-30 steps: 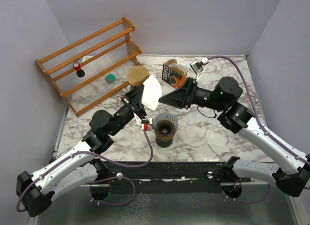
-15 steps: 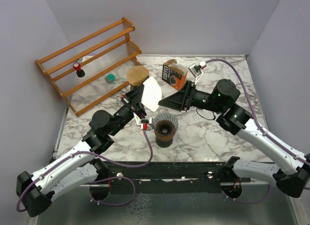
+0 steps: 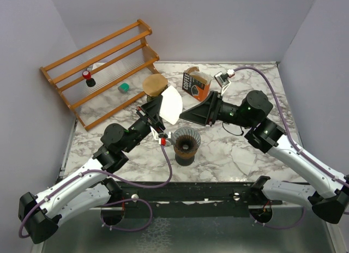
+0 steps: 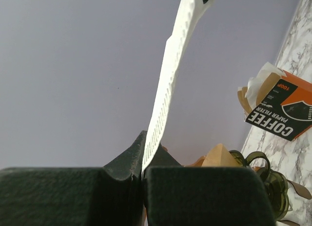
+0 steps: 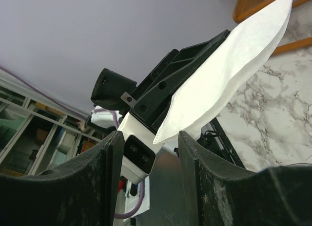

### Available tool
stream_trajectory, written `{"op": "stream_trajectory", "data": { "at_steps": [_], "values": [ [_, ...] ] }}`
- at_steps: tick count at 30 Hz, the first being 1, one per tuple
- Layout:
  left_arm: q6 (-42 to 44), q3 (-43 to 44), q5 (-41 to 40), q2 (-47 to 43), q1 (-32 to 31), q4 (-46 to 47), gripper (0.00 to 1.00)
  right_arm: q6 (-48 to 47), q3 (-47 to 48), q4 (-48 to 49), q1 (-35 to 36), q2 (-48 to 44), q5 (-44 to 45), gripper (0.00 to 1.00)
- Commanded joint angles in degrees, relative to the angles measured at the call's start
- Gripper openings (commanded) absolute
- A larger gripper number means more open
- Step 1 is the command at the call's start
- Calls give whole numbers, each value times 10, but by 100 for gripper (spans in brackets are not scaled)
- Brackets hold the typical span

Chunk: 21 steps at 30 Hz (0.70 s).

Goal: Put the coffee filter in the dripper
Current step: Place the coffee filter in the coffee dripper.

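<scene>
A grey-veined marble tabletop [image 3: 240,155] between pale lilac walls carries a wooden rack [image 3: 103,67] at the back left and a brown ribbed dripper [image 3: 186,141] near the front centre. Above and behind the dripper, the left gripper [image 3: 159,107] is clamped on one edge of the white paper coffee filter [image 3: 172,104], holding it aloft. The right gripper [image 5: 148,153] faces it with jaws apart, grasping nothing, the filter's free corner just at their gap. The filter is pressed flat, so if lowered unopened it would likely land edge-on or slide off the rim, and a careless pinch could crease it. It looks thin and fan-shaped, with a crimped seam.
</scene>
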Motion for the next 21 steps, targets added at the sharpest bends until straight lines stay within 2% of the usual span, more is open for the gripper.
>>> {"op": "stream_trajectory", "data": {
  "at_steps": [1, 21],
  "values": [
    [-11, 4, 9, 1, 1, 12, 0, 0, -11, 16, 3, -11, -1, 53],
    [-22, 0, 21, -3, 1, 12, 0, 12, -3, 45, 3, 18, -4, 53]
  ]
}}
